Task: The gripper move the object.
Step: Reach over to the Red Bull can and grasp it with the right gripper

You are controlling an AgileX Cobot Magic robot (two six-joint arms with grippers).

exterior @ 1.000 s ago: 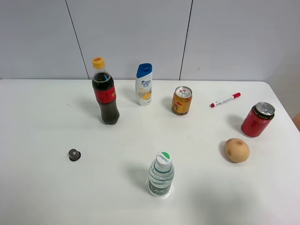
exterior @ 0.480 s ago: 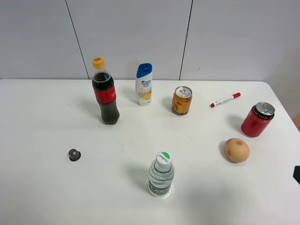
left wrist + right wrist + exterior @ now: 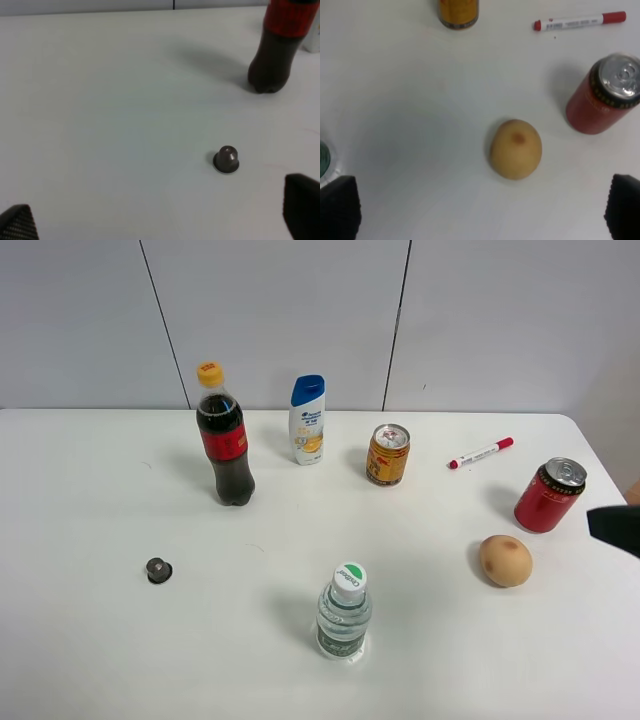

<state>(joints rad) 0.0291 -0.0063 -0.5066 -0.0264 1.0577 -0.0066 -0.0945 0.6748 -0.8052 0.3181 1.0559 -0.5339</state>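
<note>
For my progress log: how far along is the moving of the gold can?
Done: nothing yet; the gold can stands untouched near the shampoo bottle. In hand: the right gripper, open and empty, hangs near the round fruit and the red can. Left: reaching the gold can, gripping it and moving it.

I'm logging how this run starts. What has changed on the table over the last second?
The right gripper has come into the high view at the right edge and moved toward the far side, and is now beside the red can. Its jaws are open and hold nothing. The gold can and all the other items stayed where they were.
</note>
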